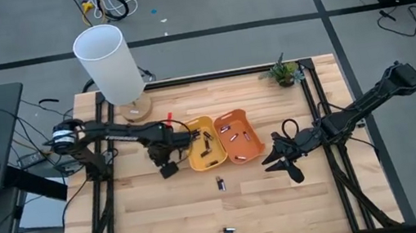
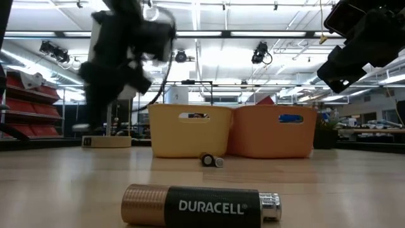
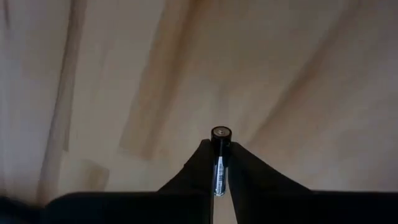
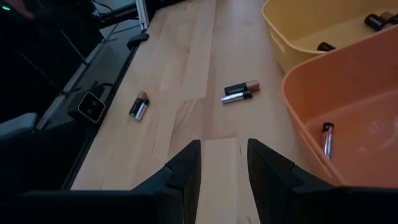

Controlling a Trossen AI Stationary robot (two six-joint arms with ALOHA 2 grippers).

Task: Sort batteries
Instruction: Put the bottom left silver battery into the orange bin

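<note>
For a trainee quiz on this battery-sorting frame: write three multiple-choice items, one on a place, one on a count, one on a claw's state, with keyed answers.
1. Where does the right claw hang?
A. Inside the yellow tray
B. Above the table beside the orange tray
C. Over the lamp

2. How many batteries lie loose on the table, outside the trays?
A. Four
B. None
C. Six

3. What is the left claw doing?
A. Standing wide open and empty
B. Gripping the lamp
C. Shut on a battery

Answers:
1 B: in the high view it hovers on the side of the orange tray away from the yellow tray.
2 A: the high view shows two batteries near the trays and another two by the table's front edge.
3 C: the left wrist view shows a held battery pinched between its fingers.
</note>
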